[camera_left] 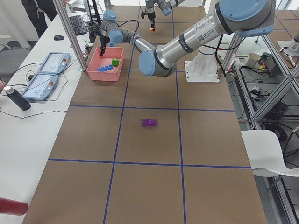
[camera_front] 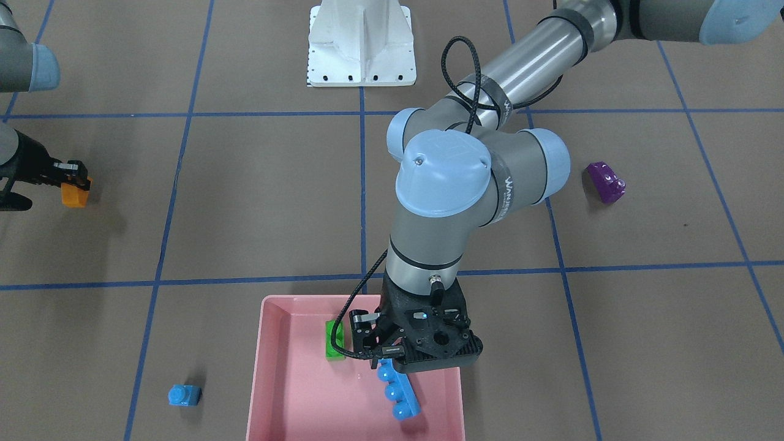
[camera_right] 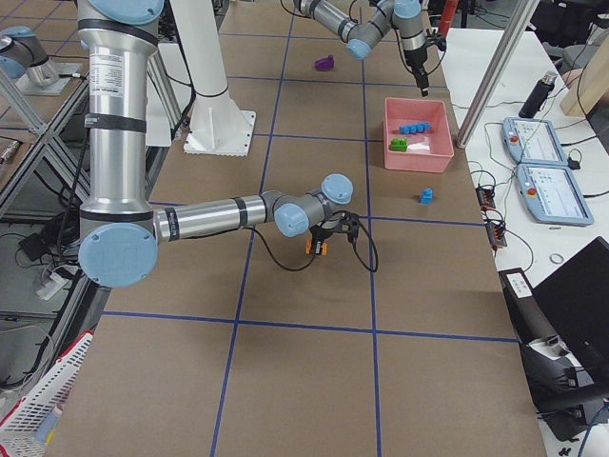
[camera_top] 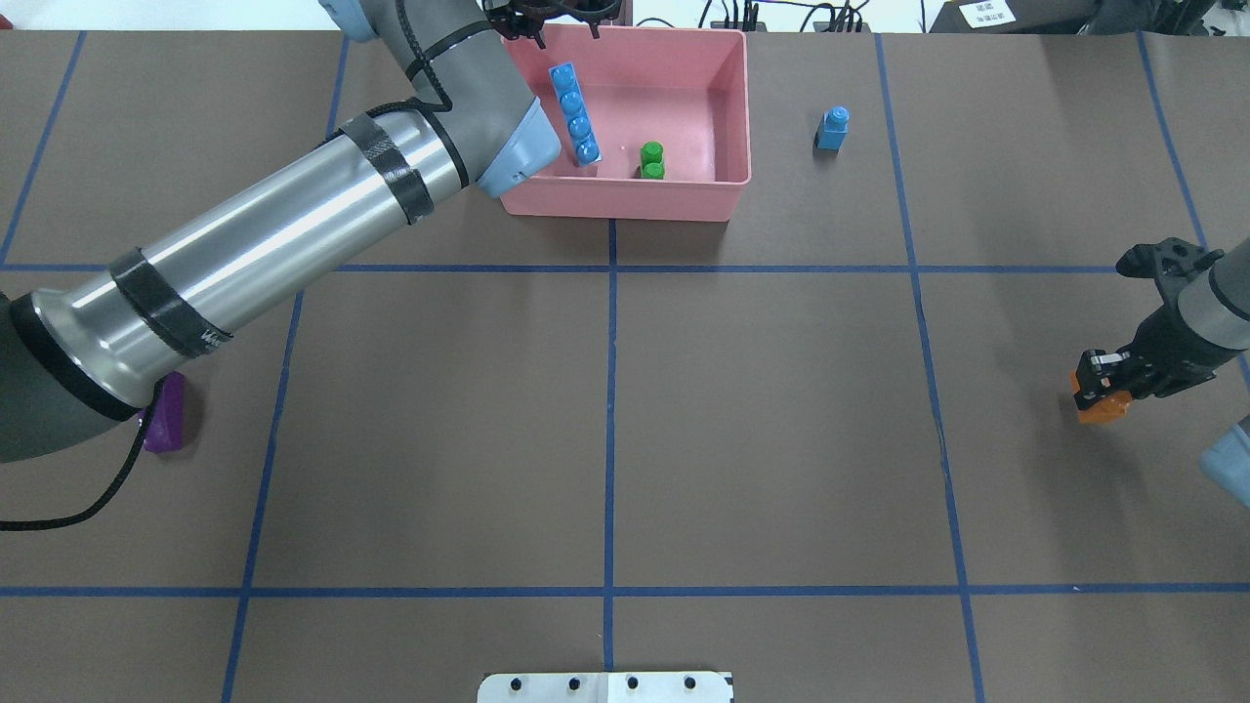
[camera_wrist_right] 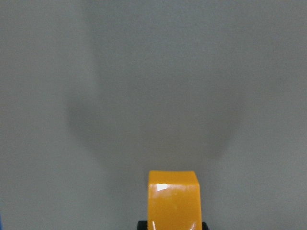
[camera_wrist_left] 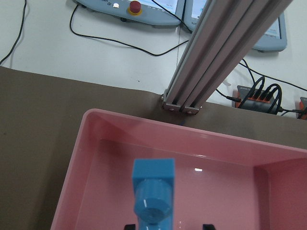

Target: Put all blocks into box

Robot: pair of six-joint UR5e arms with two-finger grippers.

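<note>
Overhead exterior: two of the five blocks are in the box (camera_top: 625,200), with long blue (camera_top: 576,112) by its left wall and green (camera_top: 651,161) near the middle. Left hand (camera_top: 552,24) hangs over the box's far rim. The left wrist view shows its tips spread either side of long blue, with a clear gap on one side, so I judge that drop done. Right hand (camera_top: 1102,379) is pinched on orange (camera_top: 1105,405) near the right edge of the tabletop (camera_top: 762,420), well apart from the box. Small blue (camera_top: 832,129) stands on the tabletop near the box's right side. Purple (camera_top: 166,418) lies far left, partly under the left forearm. Step in hand, as I read it: carrying orange to the box. The next move calls for a long traverse, passing above small blue, then release over bare box floor. The left arm should first rise clear and head for purple, so the two arms do not meet at the box. Writing: white lettering on the left arm's tape band (camera_top: 181,327) and a label (camera_top: 986,12) at the top right edge, both too small to read; no brand legible.
</note>
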